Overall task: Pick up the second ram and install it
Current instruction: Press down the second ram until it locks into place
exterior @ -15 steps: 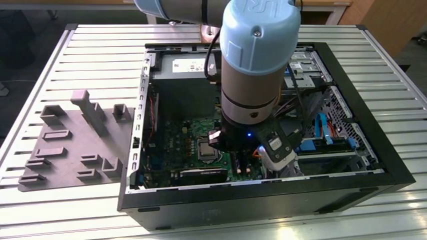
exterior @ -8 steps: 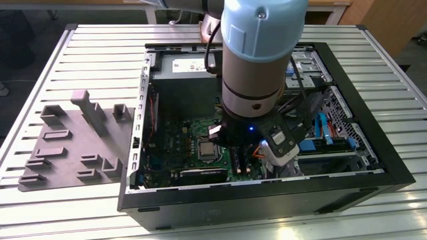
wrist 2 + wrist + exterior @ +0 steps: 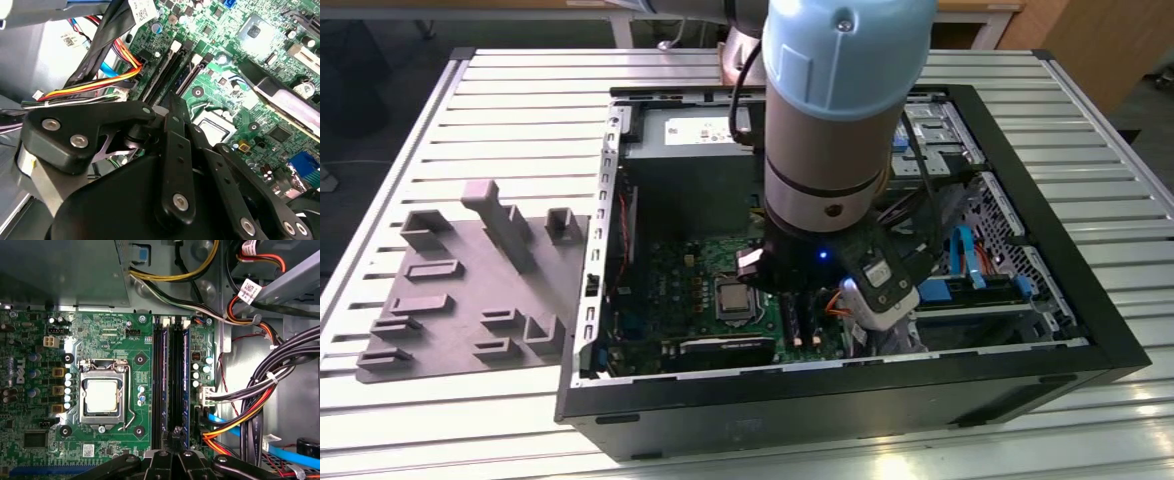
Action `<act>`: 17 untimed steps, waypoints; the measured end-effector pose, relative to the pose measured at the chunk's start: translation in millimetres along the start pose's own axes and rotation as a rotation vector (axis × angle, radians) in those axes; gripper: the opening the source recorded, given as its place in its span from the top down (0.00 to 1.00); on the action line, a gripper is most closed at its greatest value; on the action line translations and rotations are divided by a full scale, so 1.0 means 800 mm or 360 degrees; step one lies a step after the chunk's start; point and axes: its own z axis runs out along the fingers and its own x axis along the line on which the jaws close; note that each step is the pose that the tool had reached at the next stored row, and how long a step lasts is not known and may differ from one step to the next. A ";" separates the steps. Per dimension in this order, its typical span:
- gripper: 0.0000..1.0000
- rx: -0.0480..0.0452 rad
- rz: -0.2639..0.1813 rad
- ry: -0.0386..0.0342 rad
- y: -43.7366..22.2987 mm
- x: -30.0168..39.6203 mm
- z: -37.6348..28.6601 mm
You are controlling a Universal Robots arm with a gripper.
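Observation:
My gripper (image 3: 175, 437) hangs low inside the open computer case (image 3: 1067, 330), over the near end of the long black memory slots (image 3: 172, 380) beside the processor socket (image 3: 102, 397). Its black fingers (image 3: 175, 107) lie close together and point at the slots (image 3: 172, 65). Thin dark strips with bluish sides stand edge-on in the slot row (image 3: 186, 385). I cannot tell which of them is the second ram, or whether the fingertips touch one. In the exterior view the arm covers most of the gripper (image 3: 817, 298).
A grey plastic fixture plate (image 3: 467, 290) with raised blocks lies on the slatted table at the exterior view's left. Bundled black, orange and blue cables (image 3: 260, 405) crowd one side of the slots. The power supply (image 3: 694, 170) sits at the case's far end.

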 end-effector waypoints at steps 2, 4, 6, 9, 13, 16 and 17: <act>0.89 0.0000 0.0000 0.0000 0.0025 0.0001 0.0003; 0.89 0.0000 0.0000 0.0000 0.0060 0.0001 0.0006; 0.89 0.0000 0.0000 0.0000 0.0106 0.0001 0.0008; 0.89 0.0000 0.0000 0.0000 0.0150 0.0001 0.0011; 0.89 0.0000 0.0000 0.0000 0.0171 -0.0002 -0.0025; 0.89 -0.0001 0.0000 0.0000 0.0174 -0.0003 -0.0035; 0.89 0.0000 0.0000 0.0000 0.0174 -0.0003 -0.0038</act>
